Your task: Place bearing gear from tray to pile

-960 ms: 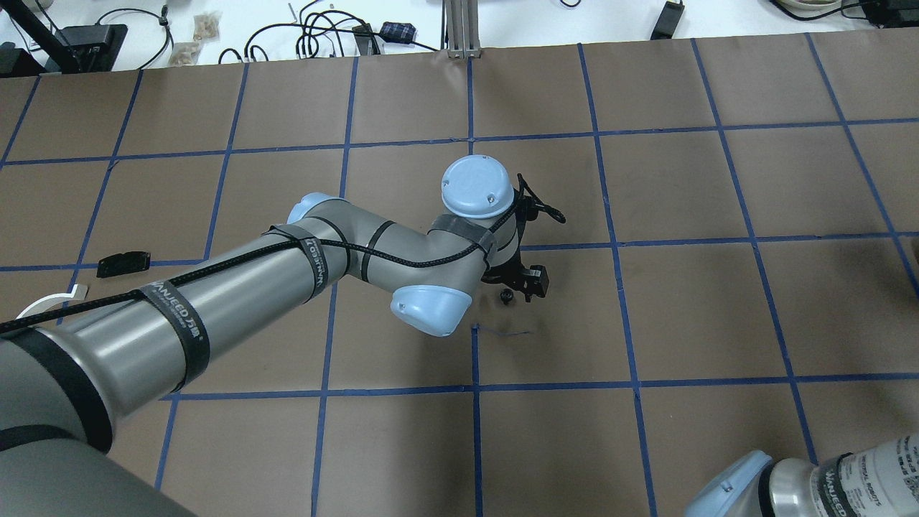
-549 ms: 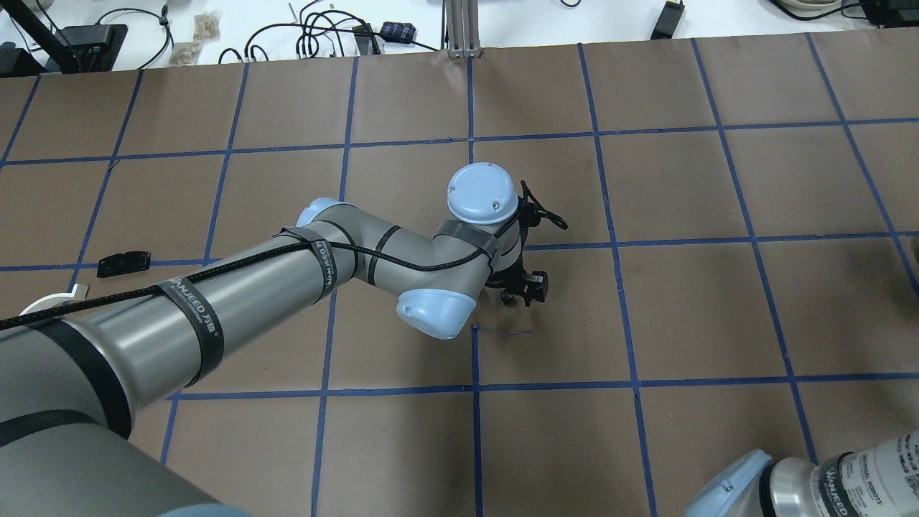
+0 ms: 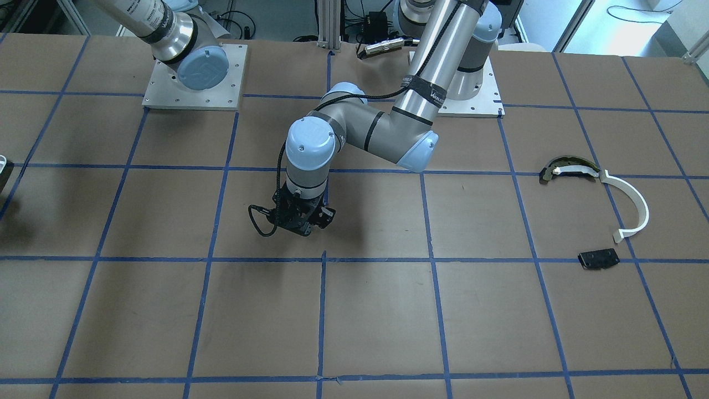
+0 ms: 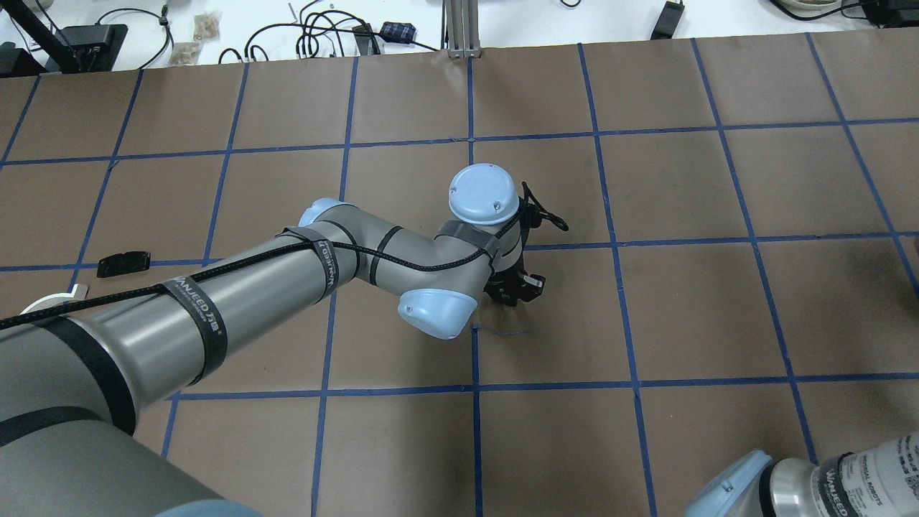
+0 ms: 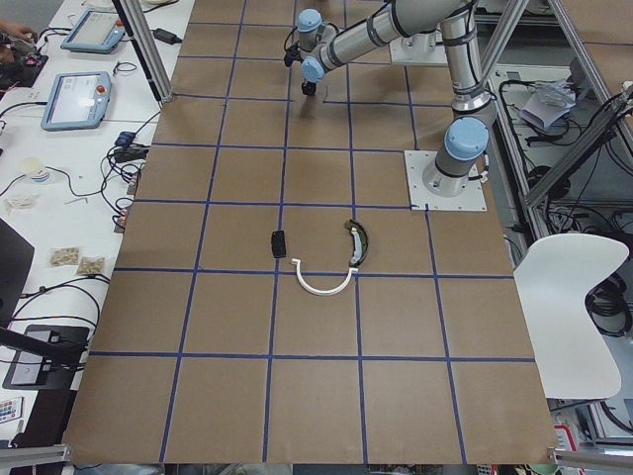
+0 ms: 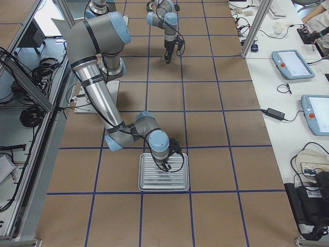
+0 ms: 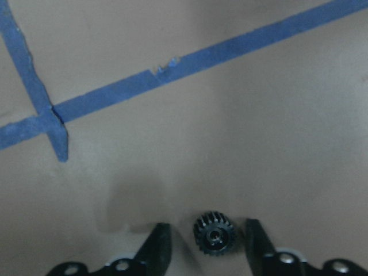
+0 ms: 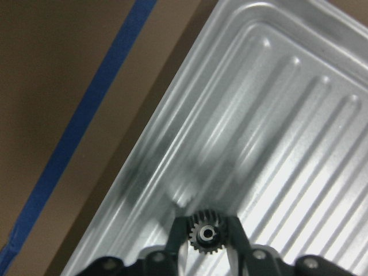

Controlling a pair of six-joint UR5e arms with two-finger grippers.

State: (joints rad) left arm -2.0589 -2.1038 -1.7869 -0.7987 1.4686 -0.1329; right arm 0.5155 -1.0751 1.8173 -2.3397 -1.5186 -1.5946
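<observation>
In the right wrist view my right gripper (image 8: pixel 205 223) is shut on a small black bearing gear (image 8: pixel 205 234) over the ribbed silver tray (image 8: pixel 287 132), near its corner. The exterior right view shows that gripper (image 6: pixel 165 167) on the tray (image 6: pixel 177 180). My left gripper (image 7: pixel 207 244) is open and low on the paper, its fingers on either side of a second black gear (image 7: pixel 214 233) without touching it. It stands mid-table (image 4: pixel 513 291). The pile lies far off: a white arc (image 3: pixel 631 205), an olive-and-white piece (image 3: pixel 568 168) and a black plate (image 3: pixel 598 259).
Brown paper with a blue tape grid (image 4: pixel 646 316) covers the table. Cables and boxes (image 4: pixel 323 32) lie beyond the far edge. A sliver of the tray's rim (image 3: pixel 2 166) shows at the front-facing view's left edge. Tablets (image 6: pixel 293 64) sit on the side bench.
My left gripper has come down over the gear on the paper. The gear lay beside the fingers before and now sits between them, hidden from overhead.
</observation>
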